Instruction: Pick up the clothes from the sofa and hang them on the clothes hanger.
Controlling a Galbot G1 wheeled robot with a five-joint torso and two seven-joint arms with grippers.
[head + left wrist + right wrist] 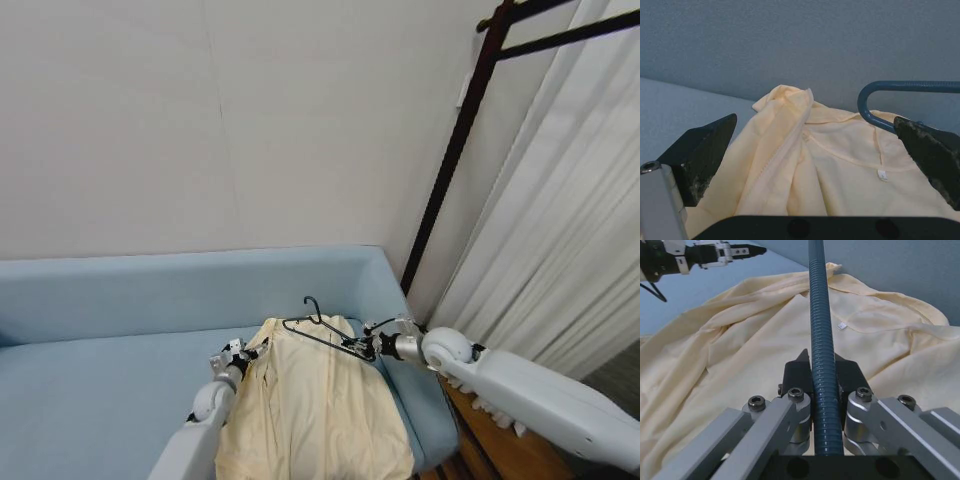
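Observation:
A pale yellow garment (315, 410) lies spread on the right end of the light blue sofa (110, 300). A dark hanger (318, 325) stands over its collar with the hook up. My right gripper (364, 349) is shut on the hanger's ribbed bar (817, 300), its jaws closed around it (821, 371) just above the cloth (740, 355). My left gripper (257, 351) hovers at the garment's left collar edge, open. In its wrist view the fingers (705, 150) stand wide apart over the collar (830, 165), with the hanger's left end beyond them.
A dark clothes rack post (450, 160) rises behind the sofa's right end, with its crossbar (560, 38) at the top right. A white curtain (560, 220) hangs to the right. The sofa's left seat (90, 400) is bare. Wooden floor (500, 450) lies beside the sofa.

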